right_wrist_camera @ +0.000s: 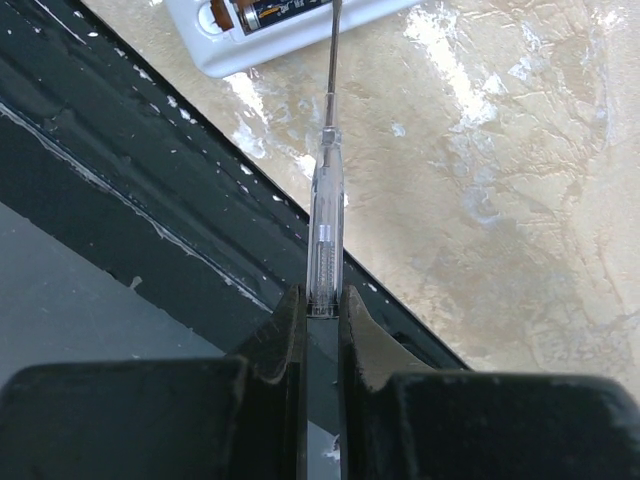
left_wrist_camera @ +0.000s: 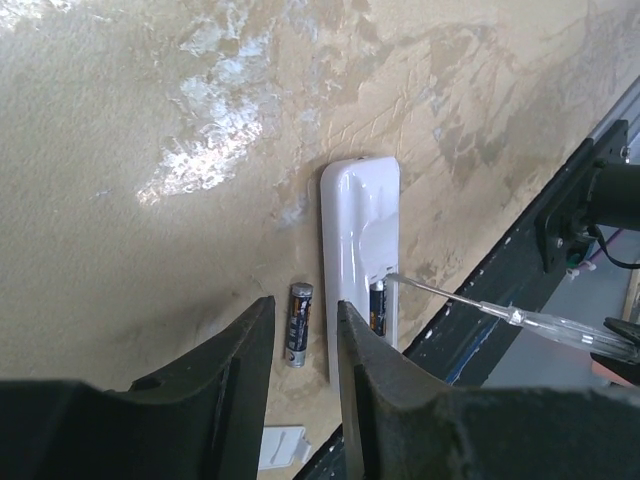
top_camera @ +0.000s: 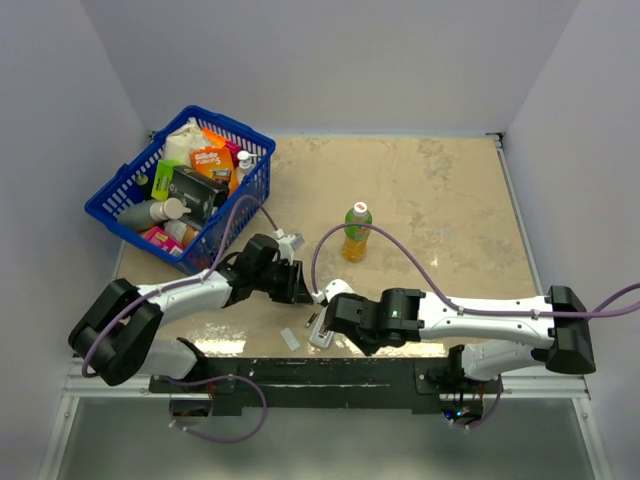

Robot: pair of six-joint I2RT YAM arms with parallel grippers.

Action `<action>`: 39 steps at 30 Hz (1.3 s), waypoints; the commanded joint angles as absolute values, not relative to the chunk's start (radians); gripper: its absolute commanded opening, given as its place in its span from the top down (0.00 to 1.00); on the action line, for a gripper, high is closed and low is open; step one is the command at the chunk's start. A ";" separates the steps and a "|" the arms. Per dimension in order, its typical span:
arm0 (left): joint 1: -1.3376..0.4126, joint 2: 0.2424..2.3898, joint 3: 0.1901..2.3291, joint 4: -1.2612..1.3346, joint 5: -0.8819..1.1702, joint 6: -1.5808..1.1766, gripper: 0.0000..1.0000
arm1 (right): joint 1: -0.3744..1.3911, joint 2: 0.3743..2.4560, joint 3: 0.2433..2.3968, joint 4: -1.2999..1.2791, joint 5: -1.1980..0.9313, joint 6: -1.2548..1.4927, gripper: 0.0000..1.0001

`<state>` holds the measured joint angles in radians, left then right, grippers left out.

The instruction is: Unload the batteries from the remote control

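Note:
The white remote control [left_wrist_camera: 358, 235] lies near the table's front edge with its battery recess open; it also shows in the top view [top_camera: 322, 338] and the right wrist view [right_wrist_camera: 250, 45]. One dark battery [left_wrist_camera: 298, 323] lies loose on the table just left of the remote. Another battery [left_wrist_camera: 376, 305] sits in the recess [right_wrist_camera: 270, 12]. My right gripper [right_wrist_camera: 322, 300] is shut on a clear-handled screwdriver [right_wrist_camera: 325, 225], whose metal tip reaches into the recess at that battery. My left gripper [left_wrist_camera: 305, 305] is open and empty, above the loose battery and the remote's left edge.
A small flat white cover piece [left_wrist_camera: 283, 447] lies near the front edge, left of the remote [top_camera: 290, 339]. A green bottle [top_camera: 357, 232] stands mid-table. A blue basket [top_camera: 110, 205] of goods sits at the back left. The black table rail [right_wrist_camera: 150, 170] runs beside the remote.

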<state>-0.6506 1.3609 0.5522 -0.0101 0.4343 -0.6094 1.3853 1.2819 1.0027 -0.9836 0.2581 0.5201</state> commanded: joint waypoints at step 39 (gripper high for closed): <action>-0.867 1.417 0.457 0.235 0.479 -0.775 0.67 | 1.378 1.058 1.025 -1.042 0.373 0.632 1.00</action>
